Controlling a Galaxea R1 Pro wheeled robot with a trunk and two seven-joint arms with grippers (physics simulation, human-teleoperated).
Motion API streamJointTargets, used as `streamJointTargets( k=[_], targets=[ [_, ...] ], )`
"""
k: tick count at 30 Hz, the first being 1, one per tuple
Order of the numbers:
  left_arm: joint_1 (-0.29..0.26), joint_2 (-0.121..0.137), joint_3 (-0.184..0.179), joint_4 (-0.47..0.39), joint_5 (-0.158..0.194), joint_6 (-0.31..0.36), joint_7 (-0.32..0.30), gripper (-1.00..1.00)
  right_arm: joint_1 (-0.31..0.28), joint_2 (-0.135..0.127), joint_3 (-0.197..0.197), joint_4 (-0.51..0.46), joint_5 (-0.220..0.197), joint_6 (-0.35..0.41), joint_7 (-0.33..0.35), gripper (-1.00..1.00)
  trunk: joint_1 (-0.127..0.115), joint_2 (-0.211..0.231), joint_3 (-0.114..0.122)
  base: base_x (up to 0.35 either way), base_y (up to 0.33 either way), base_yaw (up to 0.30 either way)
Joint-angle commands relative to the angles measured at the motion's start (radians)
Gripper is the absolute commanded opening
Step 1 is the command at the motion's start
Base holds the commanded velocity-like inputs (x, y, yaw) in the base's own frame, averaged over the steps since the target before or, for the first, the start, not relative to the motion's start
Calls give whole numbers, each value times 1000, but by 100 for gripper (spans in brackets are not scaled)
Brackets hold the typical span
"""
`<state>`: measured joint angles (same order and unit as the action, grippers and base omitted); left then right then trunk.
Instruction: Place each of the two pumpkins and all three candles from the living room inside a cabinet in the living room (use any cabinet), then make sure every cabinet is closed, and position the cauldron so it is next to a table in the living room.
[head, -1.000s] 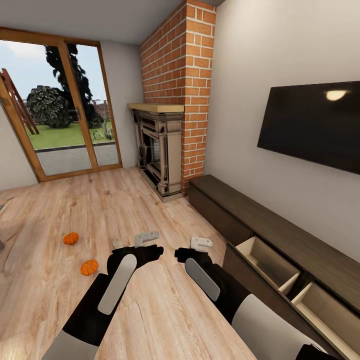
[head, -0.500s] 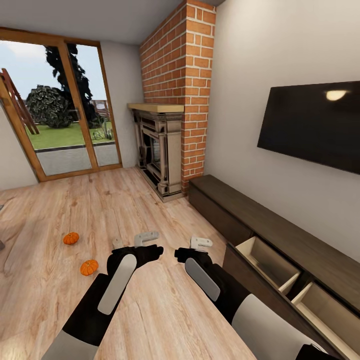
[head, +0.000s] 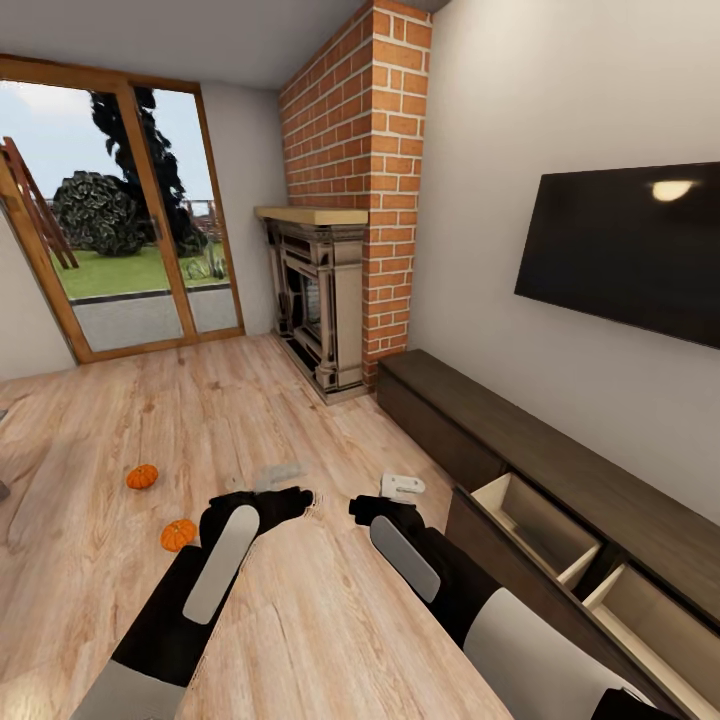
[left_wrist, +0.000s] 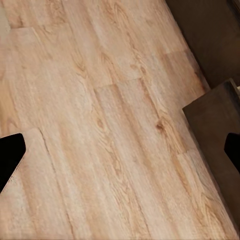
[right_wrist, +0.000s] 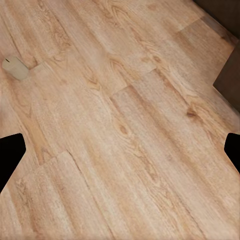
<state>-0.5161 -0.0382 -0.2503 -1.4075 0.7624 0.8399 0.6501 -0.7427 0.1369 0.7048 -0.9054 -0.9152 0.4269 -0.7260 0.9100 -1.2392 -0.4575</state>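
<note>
Both claws spread, empty: left gripper (head: 278, 477) blurred, right gripper (head: 402, 487) lower centre. Nearest pumpkin (head: 178, 534) lies lower left on the floor, second pumpkin (head: 142, 476) just beyond. Lower your left onto the near one, centred; cabinet (head: 520, 455) drawers gape right.

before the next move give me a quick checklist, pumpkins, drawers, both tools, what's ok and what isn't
1. Both pumpkins located: ok. The near pumpkin and the far pumpkin lie on the wood floor, on the robot's left.
2. Pumpkins stowed: not ok, neither is in the cabinet.
3. Place to drop them: ok. The near drawer and the far drawer stand open with nothing showing inside.
4. Left tool free: ok, open, holding nothing.
5. Right tool free: ok, open, holding nothing.
6. Candles and cauldron located: cannot tell.
</note>
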Motion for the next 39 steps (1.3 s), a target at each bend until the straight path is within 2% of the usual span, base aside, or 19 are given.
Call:
streamJointTargets(
  k=[1, 11, 14, 15, 16, 19, 23, 27, 36, 39],
  targets=[
    [-1, 3, 4, -1, 12, 1, 10, 100, -1, 0, 2, -1, -5, 3, -7, 100, 0, -1, -1, 0, 0, 0],
    [-1, 9, 12, 2, 13, 2, 4, 100, -1, 0, 2, -1, -5, 4, -7, 100, 0, -1, -1, 0, 0, 0],
    [-2, 13, 21, 5, 13, 3, -45, 100, -1, 0, 3, 3, -5, 10, -8, 100, 0, -1, -1, 0, 0, 0],
    [-2, 39, 39, 7, 12, 30, -107, 100, -1, 0, 3, 1, -5, 12, -8, 100, 0, -1, -1, 0, 0, 0],
    [-2, 50, 44, 9, 11, 49, -133, 100, -1, 0, 3, -1, -4, 9, -7, 100, 0, -1, -1, 0, 0, 0],
    [-2, 58, 51, 11, 9, 63, -157, 100, -1, 0, 4, -2, -4, 6, -6, 100, 0, -1, -1, 12, 0, 0],
    [-2, 63, 58, 11, 7, 68, -164, 100, -1, -1, 4, -2, -4, 4, -6, 100, 0, -1, -1, 114, 32, 0],
    [-2, 64, 98, 12, 5, 68, -165, 100, -1, -1, 4, -1, 2, 7, -6, 100, 0, -1, -1, 175, 42, 107],
    [-2, 64, 104, 12, 6, 68, -165, 100, 0, 0, 5, -1, 8, 10, -6, 100, 0, -1, -1, 175, 3, 276],
    [-2, 63, 105, 12, 7, 68, -165, 100, -1, 0, 26, -1, 9, 6, -6, 100, 0, -1, -1, 120, 0, 289]
  ],
)
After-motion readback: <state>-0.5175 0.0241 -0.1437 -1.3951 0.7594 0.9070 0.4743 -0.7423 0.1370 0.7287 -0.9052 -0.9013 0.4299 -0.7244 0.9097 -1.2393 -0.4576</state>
